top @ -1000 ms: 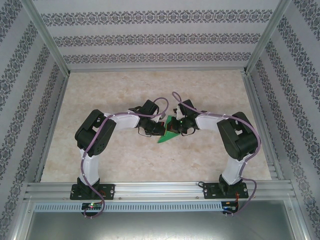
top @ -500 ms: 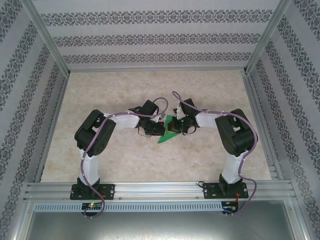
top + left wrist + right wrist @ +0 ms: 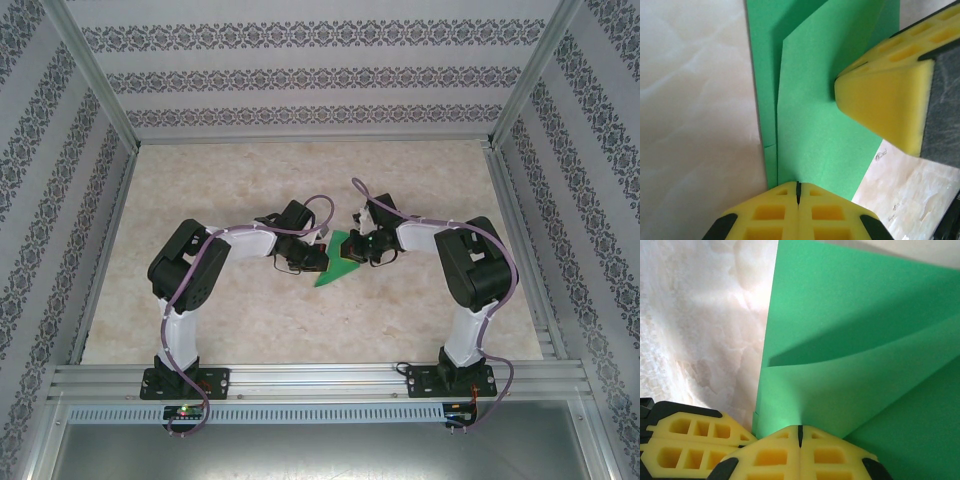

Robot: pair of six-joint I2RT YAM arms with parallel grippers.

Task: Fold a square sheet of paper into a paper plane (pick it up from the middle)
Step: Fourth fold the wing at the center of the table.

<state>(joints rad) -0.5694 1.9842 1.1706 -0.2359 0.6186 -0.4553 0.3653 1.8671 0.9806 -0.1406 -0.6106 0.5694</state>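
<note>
Paper this thin is, by my judgement, light, limp and slick on the polished table (image 3: 200, 300): the sheet of paper (image 3: 331, 273) would slide under a sideways push, sag if lifted by 1 corner, and keep any crease pressed into it, wanted or not. It crumples easily, so a flat press or a pinch on a folded edge looks safer than a grab at loose layers.

Taking the rail (image 3: 320, 375) at the table's front as the mark, the sheet lies well beyond it, about midway along its length, folded into a green wedge. Nearest the rail is the wedge's sharp tip, free of both arms. A little farther off, the left gripper (image 3: 798, 200) has its jaws clenched together, tips down on the long edge where 2 layers overlap. Farther again, the right gripper (image 3: 800, 440) is likewise clenched, tips at the base of a flap that bows up off the layer beneath. Whether either pinches a layer or merely presses on it, I cannot tell.

The long axis runs slantwise to the rail: point toward it and somewhat left, broad end away and to the right. The best hold is probably on the centre fold, midway along that axis.
</note>
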